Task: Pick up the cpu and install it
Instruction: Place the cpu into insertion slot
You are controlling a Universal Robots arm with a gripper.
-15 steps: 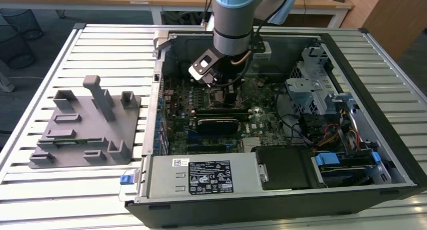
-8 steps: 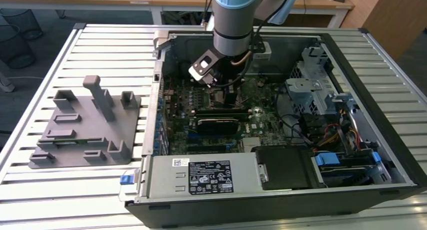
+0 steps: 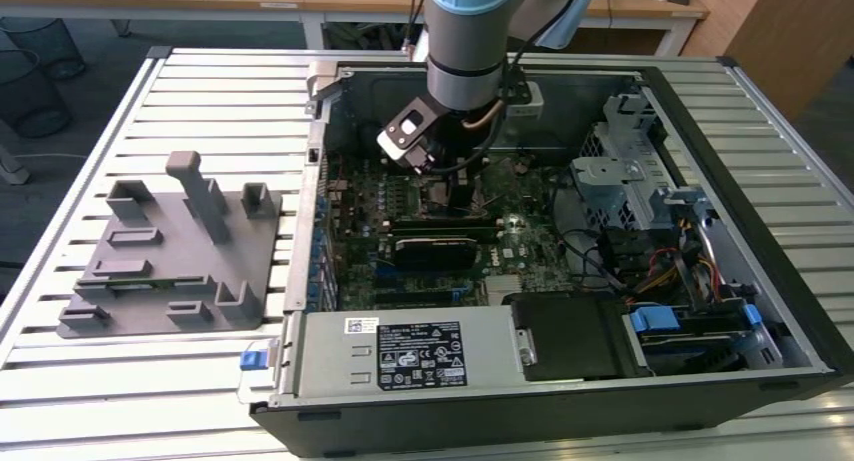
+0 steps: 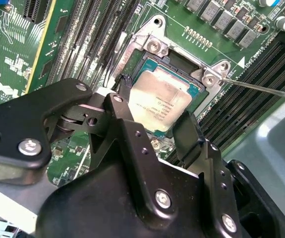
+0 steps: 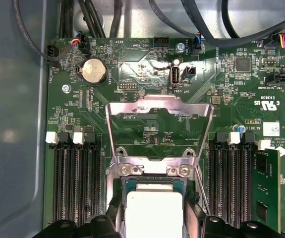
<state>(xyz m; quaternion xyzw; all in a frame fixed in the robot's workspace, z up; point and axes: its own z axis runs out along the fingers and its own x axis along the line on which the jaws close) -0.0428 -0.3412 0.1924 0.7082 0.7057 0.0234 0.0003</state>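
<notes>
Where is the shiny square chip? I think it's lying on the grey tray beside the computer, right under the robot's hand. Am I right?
Not quite. The cpu is right under the hand, but it lies in the socket on the green board, not on the grey tray. The second wrist view shows this.

cpu (image 4: 162,99): one
gripper (image 4: 154,113): one
robot arm (image 3: 467,26): one
computer case (image 3: 561,421): one
grey holder tray (image 3: 140,296): one
coin battery (image 5: 93,71): one
open socket frame (image 5: 159,106): one
</notes>
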